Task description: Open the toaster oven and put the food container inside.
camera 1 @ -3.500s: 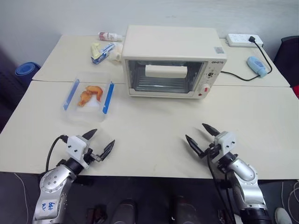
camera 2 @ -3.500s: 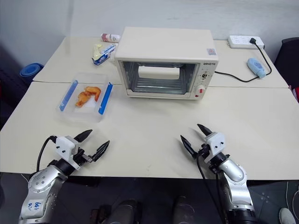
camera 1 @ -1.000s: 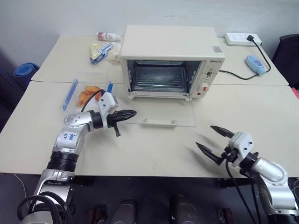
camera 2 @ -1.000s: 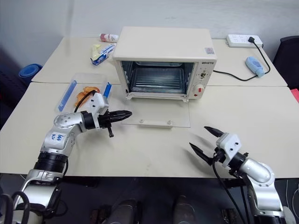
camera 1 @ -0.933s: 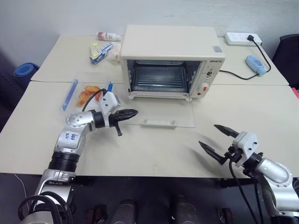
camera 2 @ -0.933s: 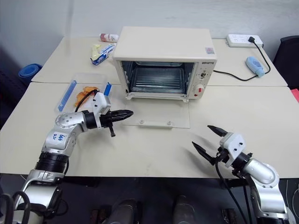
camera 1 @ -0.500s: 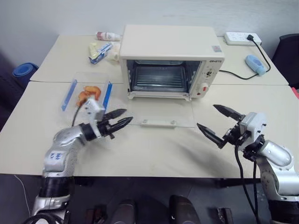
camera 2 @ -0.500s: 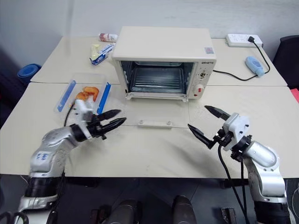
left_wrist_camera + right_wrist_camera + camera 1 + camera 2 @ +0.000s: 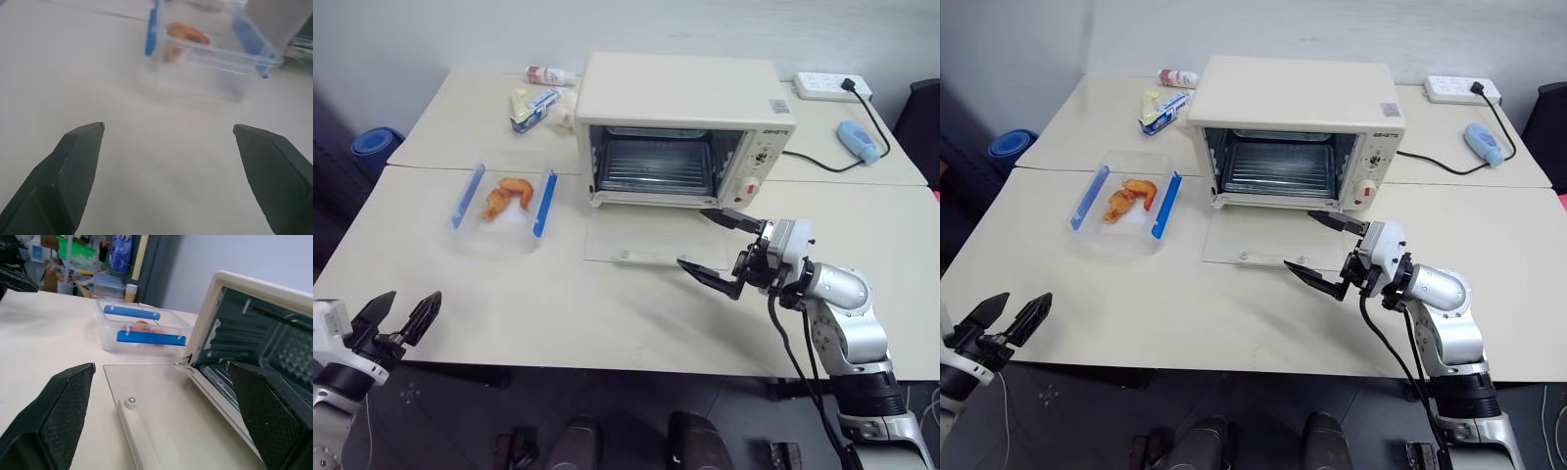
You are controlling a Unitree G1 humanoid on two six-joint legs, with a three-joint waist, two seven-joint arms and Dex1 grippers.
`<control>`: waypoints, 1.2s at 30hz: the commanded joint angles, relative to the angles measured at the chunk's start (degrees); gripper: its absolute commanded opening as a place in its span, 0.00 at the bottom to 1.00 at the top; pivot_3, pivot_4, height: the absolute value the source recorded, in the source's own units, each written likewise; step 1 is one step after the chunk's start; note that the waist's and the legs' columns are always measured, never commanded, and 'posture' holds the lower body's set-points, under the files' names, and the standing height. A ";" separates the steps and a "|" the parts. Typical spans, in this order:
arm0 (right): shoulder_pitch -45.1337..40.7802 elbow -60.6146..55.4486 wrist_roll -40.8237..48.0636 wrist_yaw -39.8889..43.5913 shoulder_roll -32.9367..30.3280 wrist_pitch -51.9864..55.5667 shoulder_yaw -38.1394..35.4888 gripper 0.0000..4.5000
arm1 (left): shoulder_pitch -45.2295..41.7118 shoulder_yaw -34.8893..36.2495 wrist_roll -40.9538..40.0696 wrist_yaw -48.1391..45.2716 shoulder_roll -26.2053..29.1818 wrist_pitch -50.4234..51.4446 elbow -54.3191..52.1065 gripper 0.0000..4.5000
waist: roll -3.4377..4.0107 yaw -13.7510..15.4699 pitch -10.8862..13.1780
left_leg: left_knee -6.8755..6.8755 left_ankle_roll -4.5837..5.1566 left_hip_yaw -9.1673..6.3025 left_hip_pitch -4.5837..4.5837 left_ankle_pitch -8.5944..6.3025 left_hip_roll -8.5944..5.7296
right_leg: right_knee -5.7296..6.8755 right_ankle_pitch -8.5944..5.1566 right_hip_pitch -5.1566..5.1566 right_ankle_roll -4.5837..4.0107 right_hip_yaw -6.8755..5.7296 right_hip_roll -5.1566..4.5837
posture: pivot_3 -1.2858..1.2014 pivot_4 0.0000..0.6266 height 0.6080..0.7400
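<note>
Head view, toaster oven (image 9: 680, 117) open, food container (image 9: 504, 209) outside

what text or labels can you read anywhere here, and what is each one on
Brand word on the toaster oven, top right of its front panel: dark letters, too small to read.
Sticker on the oven's top: printed, unreadable.
Markings around the side knobs: too small to read.
Snack packets behind the food container: coloured print, illegible.
Small bottle at the table's far edge: red-and-white label, unreadable.
Nothing reads clearly.
</note>
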 commanded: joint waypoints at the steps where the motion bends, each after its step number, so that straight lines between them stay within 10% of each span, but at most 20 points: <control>1: -1.46 0.35 -0.01 1.06 -0.20 -1.69 -0.45 1.00 | -3.09 -0.24 -7.46 10.85 1.90 9.93 -6.77 1.00 | 0.00 0.08 0.00 | 0.00 0.00 -0.02 0.01 0.00 0.00 | 0.00 0.00 0.01 -0.01 0.01 0.00 | 0.52 0.24 1.00; 9: -0.98 0.80 -0.35 0.68 -1.78 -2.39 -2.52 1.00 | -26.82 -4.77 -40.68 64.27 1.32 22.01 0.29 1.00 | -0.09 -0.29 -0.07 | 0.00 -0.05 -0.32 0.09 -0.02 -0.04 | 0.23 0.02 -0.15 0.00 0.27 -0.01 | 0.52 0.24 1.00; 14: 1.48 -1.76 -0.93 -1.35 -1.88 -1.79 -3.15 1.00 | -35.05 -10.90 -49.01 80.12 0.36 17.53 8.13 1.00 | -0.13 -0.65 -0.08 | -0.02 -0.10 -0.19 0.13 -0.04 0.00 | 0.22 0.02 -0.20 0.00 0.32 0.06 | 0.52 0.24 1.00; 20: 4.81 -4.98 -1.14 -4.13 -2.19 -0.89 -3.53 1.00 | -39.91 -15.02 -47.31 81.79 2.12 15.05 15.48 1.00 | -0.13 -0.68 -0.08 | -0.01 -0.11 -0.04 0.12 -0.03 -0.01 | 0.20 0.02 -0.21 0.00 0.36 0.11 | 0.52 0.24 1.00; 36: 7.76 -7.02 -2.17 -7.60 -2.13 -0.92 -3.53 1.00 | -43.07 -12.05 -35.54 72.00 15.26 14.00 24.22 0.10 | -0.16 -1.57 -0.07 | -0.06 -0.19 0.16 0.11 -0.04 0.08 | 0.19 0.01 -0.26 -0.01 0.36 0.24 | 0.52 0.24 1.00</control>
